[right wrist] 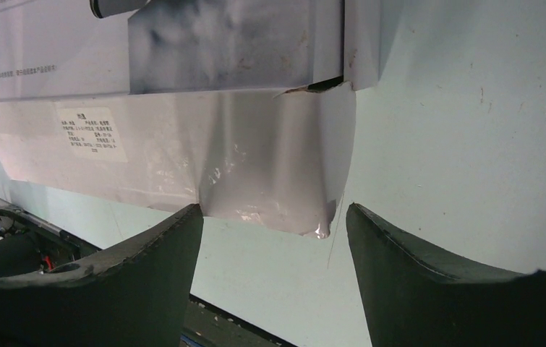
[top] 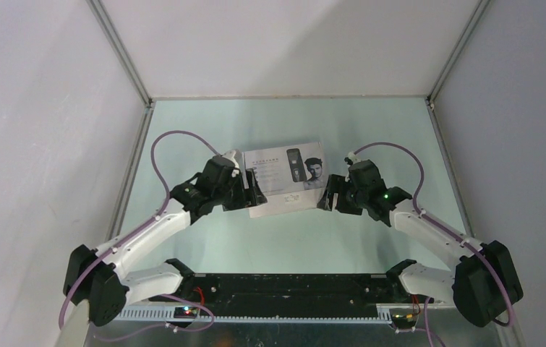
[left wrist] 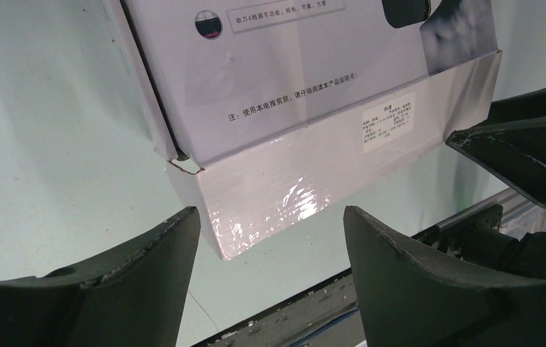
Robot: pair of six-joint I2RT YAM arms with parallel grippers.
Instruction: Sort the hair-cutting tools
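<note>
A closed white cardboard box [top: 284, 181] printed with a clipper picture and a man's face lies in the middle of the table. No clipper attachments or clipper show; they are hidden or out of view. My left gripper [top: 255, 194] is open at the box's left end, its jaws apart with the box's near left corner [left wrist: 219, 246] between and beyond them. My right gripper [top: 325, 196] is open at the box's right end, the box's near right corner [right wrist: 313, 224] just beyond its jaws. Neither gripper holds anything.
The pale green table [top: 284, 238] is walled by white panels at the back and both sides. A black rail [top: 284, 285] with the arm bases runs along the near edge. The right gripper's fingers [left wrist: 523, 152] show in the left wrist view.
</note>
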